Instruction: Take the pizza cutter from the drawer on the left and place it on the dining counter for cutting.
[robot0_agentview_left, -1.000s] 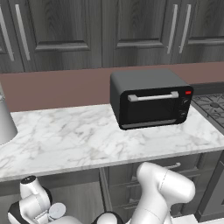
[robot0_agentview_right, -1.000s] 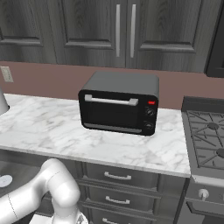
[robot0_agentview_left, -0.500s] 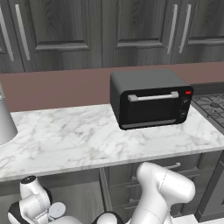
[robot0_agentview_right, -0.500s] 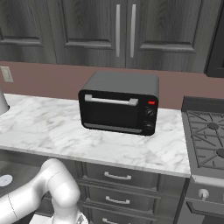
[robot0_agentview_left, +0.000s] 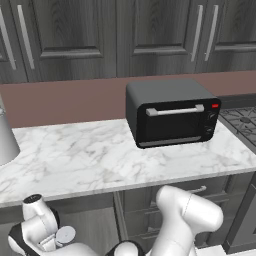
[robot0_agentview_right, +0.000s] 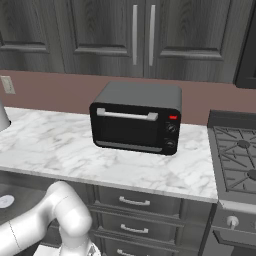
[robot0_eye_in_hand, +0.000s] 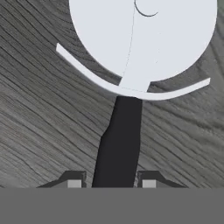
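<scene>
black toaster oven (robot0_agentview_left: 172, 112), marble counter (robot0_agentview_left: 75, 160)

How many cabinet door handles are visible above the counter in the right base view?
2. Both are vertical silver bars on the dark wall cabinet doors above the toaster oven: the left handle and the right handle, side by side at the door seam. Others may lie outside the frame.

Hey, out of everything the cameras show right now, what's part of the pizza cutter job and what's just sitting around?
Part of the job:
pizza cutter, its black handle between the gripper fingertips
dark wood-grain surface under it

Just sitting around:
toaster oven
marble counter
stove
wall cabinets
</scene>
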